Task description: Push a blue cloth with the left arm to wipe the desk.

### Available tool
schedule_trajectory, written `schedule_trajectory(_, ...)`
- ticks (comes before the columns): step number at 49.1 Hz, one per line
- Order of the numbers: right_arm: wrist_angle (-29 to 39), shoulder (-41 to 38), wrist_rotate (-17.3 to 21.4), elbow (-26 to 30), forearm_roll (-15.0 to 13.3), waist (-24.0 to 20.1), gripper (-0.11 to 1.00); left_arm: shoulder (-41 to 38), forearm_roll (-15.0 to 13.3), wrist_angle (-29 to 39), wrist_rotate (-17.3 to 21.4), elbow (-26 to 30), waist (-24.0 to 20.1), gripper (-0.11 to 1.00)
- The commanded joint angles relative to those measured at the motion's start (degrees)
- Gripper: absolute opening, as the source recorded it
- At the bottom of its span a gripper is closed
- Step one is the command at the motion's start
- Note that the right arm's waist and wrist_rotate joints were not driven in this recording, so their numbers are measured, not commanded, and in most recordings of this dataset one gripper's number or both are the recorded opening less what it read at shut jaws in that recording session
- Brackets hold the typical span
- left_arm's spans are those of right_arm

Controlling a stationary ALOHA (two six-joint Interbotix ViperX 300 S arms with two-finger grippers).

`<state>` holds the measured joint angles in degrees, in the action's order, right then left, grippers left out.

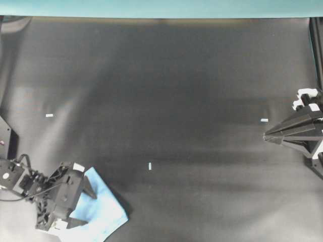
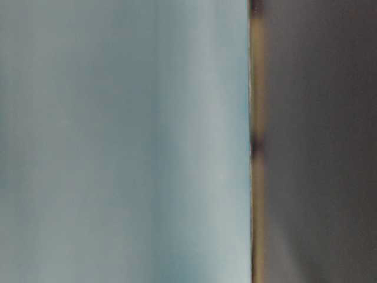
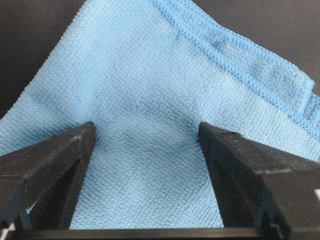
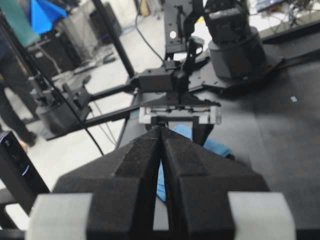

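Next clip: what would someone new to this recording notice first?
The light blue woven cloth stands out, lying at the near-left corner of the wide matte black desk. Over it sits the left arm's black gripper, jaws open, one finger at each side of the fabric's middle. At the far right edge the other black pointed gripper is shut, far from the cloth.

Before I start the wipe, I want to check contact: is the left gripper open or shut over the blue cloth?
Open. In the left wrist view its two fingers stand wide apart with blue cloth showing between them.
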<state>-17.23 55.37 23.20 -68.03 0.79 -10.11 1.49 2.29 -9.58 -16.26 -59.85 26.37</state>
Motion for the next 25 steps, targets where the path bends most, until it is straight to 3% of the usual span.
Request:
schedule_trajectory(1, -0.62, -0.53, 0.00, 0.35, 0.09, 0.00, 0.00, 0.35, 0.18, -0.09, -0.26, 0.00, 0.53, 0.81)
schedule_trajectory(11, -0.53, -0.53, 0.00, 0.35, 0.09, -0.09, 0.00, 1.05, 0.18, 1.32, 0.70, 0.26, 0.79, 0.81)
schedule_trajectory(25, -0.26, -0.44, -0.09, 0.26, 0.09, -0.09, 0.00, 10.28, 0.18, 8.09, 2.99, 2.02, 0.70, 0.81)
